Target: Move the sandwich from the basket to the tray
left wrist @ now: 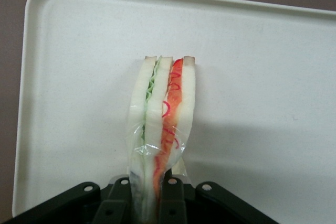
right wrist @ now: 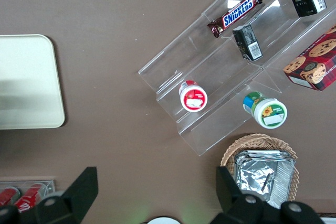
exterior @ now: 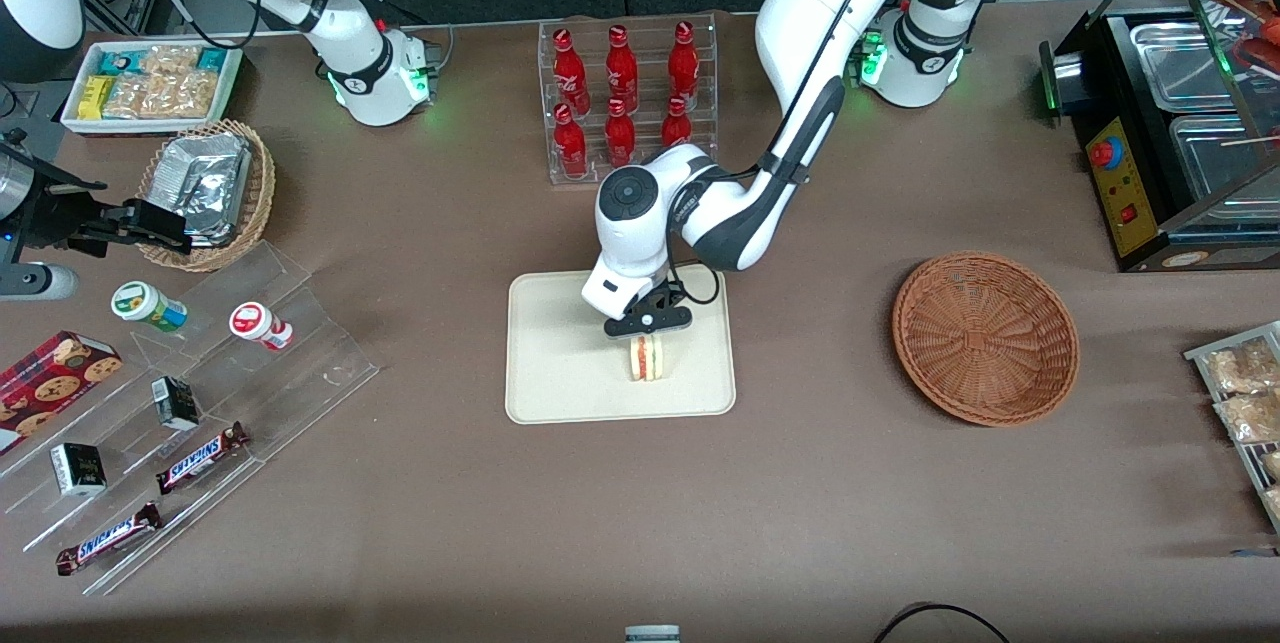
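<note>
The sandwich point(exterior: 646, 359) is a wrapped white-bread wedge with red, orange and green layers. It stands on edge at the tray point(exterior: 560, 363), in the half nearer the front camera. My gripper point(exterior: 647, 335) comes down on it from above and is shut on it. In the left wrist view the fingers point(left wrist: 175, 195) pinch the sandwich point(left wrist: 165, 114) from both sides over the cream tray point(left wrist: 262, 77). I cannot tell whether the sandwich touches the tray. The reddish-brown wicker basket point(exterior: 985, 336) lies empty beside the tray, toward the working arm's end.
A clear rack of red bottles point(exterior: 622, 93) stands farther from the front camera than the tray. An acrylic stand with snack bars and cups point(exterior: 180, 423), a tan basket of foil packets point(exterior: 205, 191) and a white snack box point(exterior: 150, 83) lie toward the parked arm's end. A black warmer cabinet point(exterior: 1180, 123) stands at the working arm's end.
</note>
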